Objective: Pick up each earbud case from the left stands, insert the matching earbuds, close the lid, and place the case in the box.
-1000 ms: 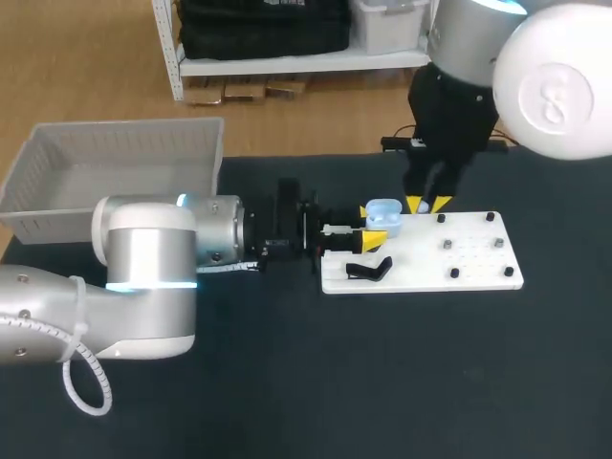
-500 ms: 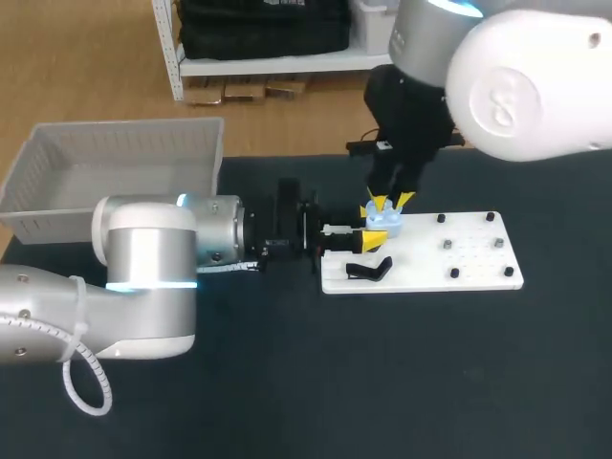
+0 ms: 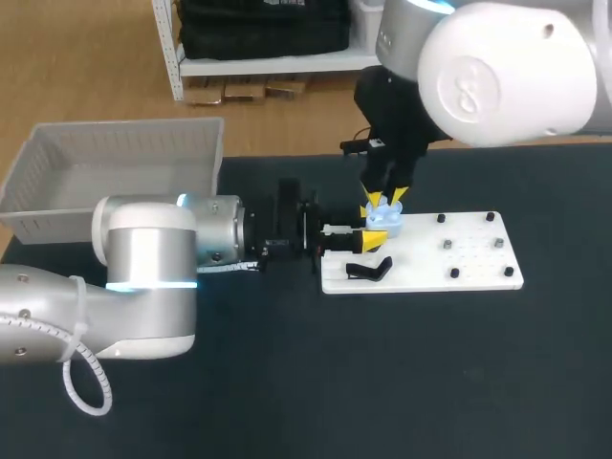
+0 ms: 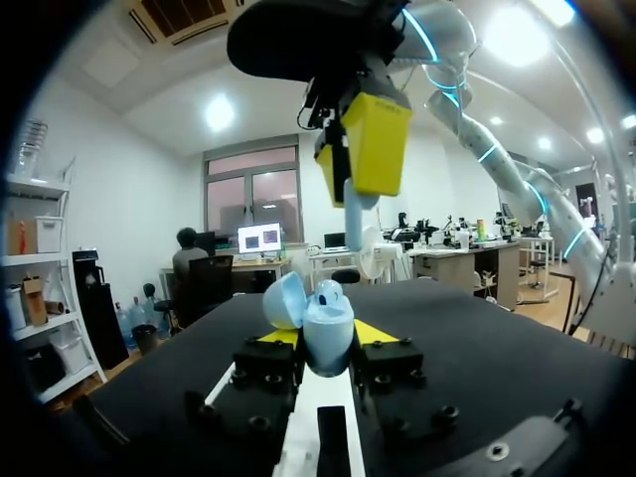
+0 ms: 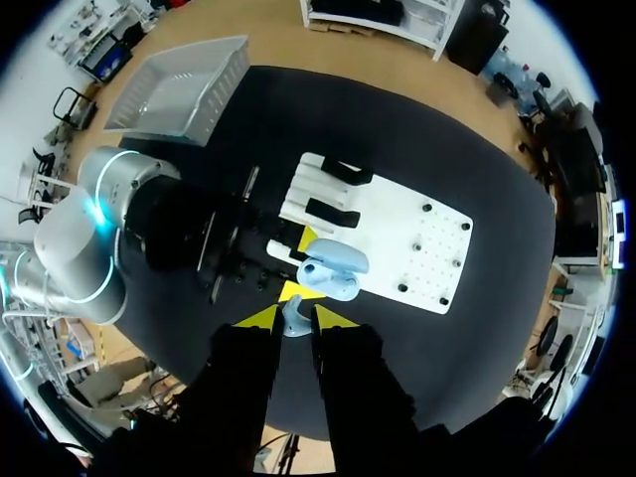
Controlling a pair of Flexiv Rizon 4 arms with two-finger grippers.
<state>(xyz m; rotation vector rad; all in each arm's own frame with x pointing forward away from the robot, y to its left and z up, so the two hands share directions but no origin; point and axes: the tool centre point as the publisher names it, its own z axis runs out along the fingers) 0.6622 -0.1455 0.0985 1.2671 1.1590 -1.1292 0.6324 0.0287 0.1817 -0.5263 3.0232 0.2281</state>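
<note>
Head view: the open case (image 3: 386,222) is clasped by the left gripper (image 4: 326,340) at the edge of the board (image 3: 459,258). An earbud (image 5: 295,316) is pinched in the right gripper (image 3: 384,199) just above it. Insertion is judged under way. Lid closing and placing in the box (image 3: 115,153) are left, and no case is seen there. No writing can be read.

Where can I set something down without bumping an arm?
Bare tabletop in front of the white board, and the board's right half between the black pegs. Crowded: the board's left end, where the left gripper holds the open case and the right gripper hangs above it with an earbud.
</note>
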